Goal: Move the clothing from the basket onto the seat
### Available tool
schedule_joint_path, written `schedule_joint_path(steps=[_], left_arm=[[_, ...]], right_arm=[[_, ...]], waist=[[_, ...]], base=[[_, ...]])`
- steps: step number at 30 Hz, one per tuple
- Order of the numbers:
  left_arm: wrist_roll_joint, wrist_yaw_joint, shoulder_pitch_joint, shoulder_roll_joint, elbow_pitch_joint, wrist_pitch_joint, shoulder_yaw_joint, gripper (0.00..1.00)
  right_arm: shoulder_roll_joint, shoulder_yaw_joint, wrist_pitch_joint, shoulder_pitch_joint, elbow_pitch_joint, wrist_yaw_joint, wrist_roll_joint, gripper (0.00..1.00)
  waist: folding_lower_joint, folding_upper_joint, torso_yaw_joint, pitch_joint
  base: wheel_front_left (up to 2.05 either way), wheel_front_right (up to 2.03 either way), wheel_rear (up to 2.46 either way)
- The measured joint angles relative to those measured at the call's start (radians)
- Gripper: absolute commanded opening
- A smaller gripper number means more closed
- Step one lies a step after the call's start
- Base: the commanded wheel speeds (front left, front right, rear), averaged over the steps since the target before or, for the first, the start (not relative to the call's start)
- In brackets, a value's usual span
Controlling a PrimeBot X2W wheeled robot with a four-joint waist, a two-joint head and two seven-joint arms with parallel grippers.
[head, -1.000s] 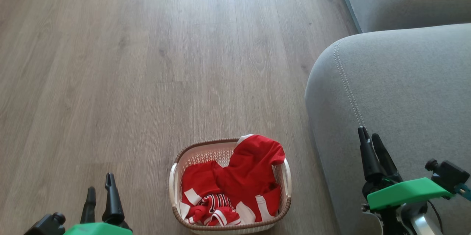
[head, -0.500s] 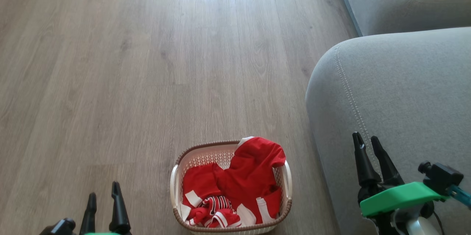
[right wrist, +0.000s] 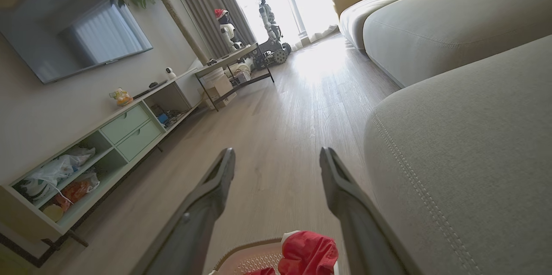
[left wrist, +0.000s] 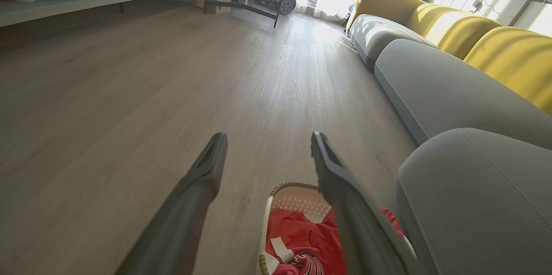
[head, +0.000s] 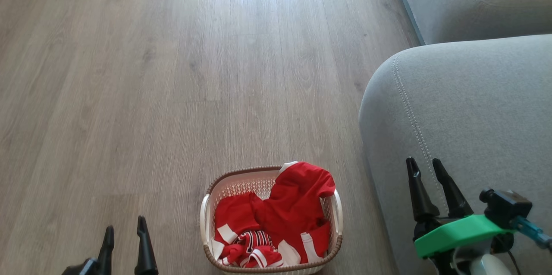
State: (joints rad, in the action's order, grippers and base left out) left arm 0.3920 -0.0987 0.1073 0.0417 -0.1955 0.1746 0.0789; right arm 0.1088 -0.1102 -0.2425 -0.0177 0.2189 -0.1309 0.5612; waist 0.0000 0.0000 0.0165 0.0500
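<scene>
Both sets of jaws are wide apart right now, nothing in either. My left gripper (head: 124, 225) sits low at the bottom left over the wood floor (head: 172, 94), touching nothing, with the basket (head: 246, 185) off to its right. My right gripper (head: 424, 162) hangs over the rounded edge of the seat (head: 465, 107), close to the double stitch line; can't tell if it touches the fabric.

The clothing (head: 293, 206) is all in the basket: a red heap with white trim, one piece riding up over the far right rim, and a black-and-white striped bit low near the front. Any lettering on it is too small for me to read. The basket stands on the floor just beside the seat. From my right wrist there's a TV (right wrist: 73, 25) and a low shelf unit (right wrist: 125, 128) along the wall, labels too blurry to make out.
</scene>
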Motion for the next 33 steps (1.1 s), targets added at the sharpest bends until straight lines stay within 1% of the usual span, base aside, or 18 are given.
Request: schedule_joint_path(steps=[6,23,26,33], left_arm=[[-0.069,-0.007,0.022,0.001,-0.001,0.016,0.003,1.0],[-0.257,-0.017,0.035,0.002,0.005,0.066,0.016,1.0],[-0.291,-0.025,0.035,0.002,0.006,0.075,0.022,1.0],[-0.297,-0.024,0.036,0.002,0.006,0.075,0.026,1.0]], right_arm=[[-0.012,0.011,-0.005,-0.021,0.002,0.0,-0.088,1.0],[-0.047,0.048,-0.007,-0.023,0.002,0.0,-0.334,1.0],[-0.053,0.054,-0.007,-0.024,0.003,0.0,-0.376,1.0],[-0.057,0.056,-0.008,-0.036,0.004,0.0,-0.384,1.0]], waist=[[0.0,0.0,0.001,0.001],[0.0,0.0,0.003,0.005],[0.0,0.0,0.003,0.006],[0.0,0.0,0.002,0.005]], base=[[0.0,0.0,0.0],[0.0,0.0,0.0],[0.0,0.0,0.0],[0.0,0.0,0.0]])
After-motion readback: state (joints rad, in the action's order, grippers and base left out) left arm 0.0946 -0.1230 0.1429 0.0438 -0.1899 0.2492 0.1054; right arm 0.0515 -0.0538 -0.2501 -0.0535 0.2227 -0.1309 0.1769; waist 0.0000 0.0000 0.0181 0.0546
